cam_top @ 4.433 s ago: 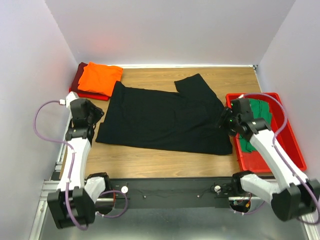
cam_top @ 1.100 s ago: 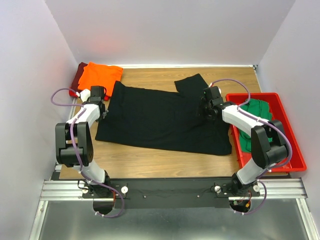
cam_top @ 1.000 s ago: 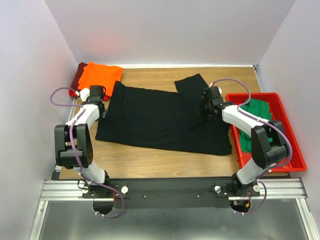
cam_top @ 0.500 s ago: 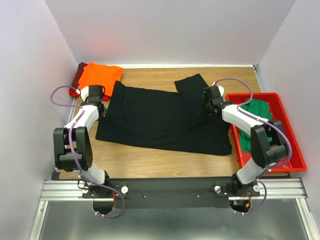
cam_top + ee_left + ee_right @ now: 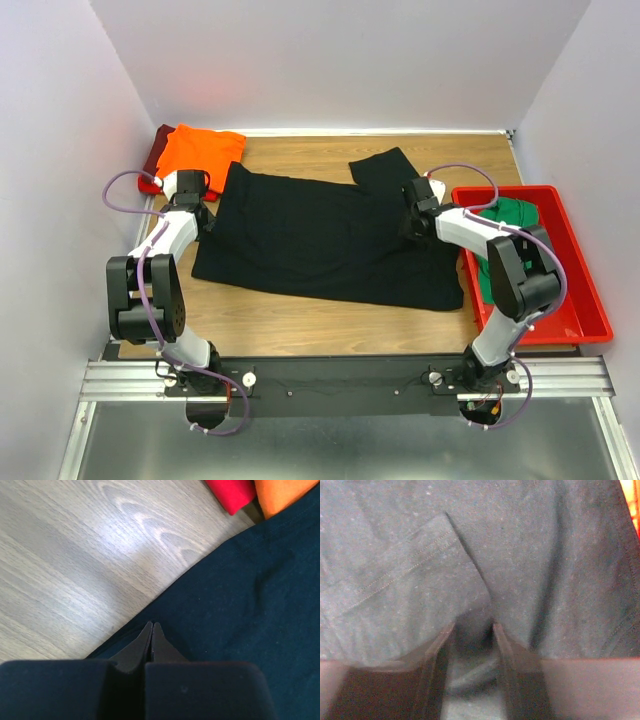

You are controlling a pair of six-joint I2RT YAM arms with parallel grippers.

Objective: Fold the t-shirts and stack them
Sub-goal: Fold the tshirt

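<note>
The black t-shirt (image 5: 320, 235) lies spread flat across the middle of the table, one sleeve pointing to the back. My left gripper (image 5: 197, 212) is at its left edge. In the left wrist view its jaws (image 5: 152, 625) are pressed together on the dark cloth (image 5: 240, 605) just inside the hem. My right gripper (image 5: 412, 222) is down on the shirt's right side, below the sleeve. Its jaws (image 5: 472, 627) stand partly apart with a ruck of cloth (image 5: 420, 555) between them. The orange t-shirt (image 5: 200, 153) lies folded on the dark red one (image 5: 160, 155) at the back left. The green t-shirt (image 5: 520, 212) is in the bin.
A red plastic bin (image 5: 585, 300) stands along the right edge of the table, beside the right arm. The orange (image 5: 280, 495) and dark red (image 5: 232, 492) cloth lie just beyond the left gripper. Bare wood (image 5: 300, 320) runs along the front, and white walls enclose three sides.
The right jaws have narrowed around the cloth, and the right arm's elbow has swung inward. The left gripper has come down and closed.
</note>
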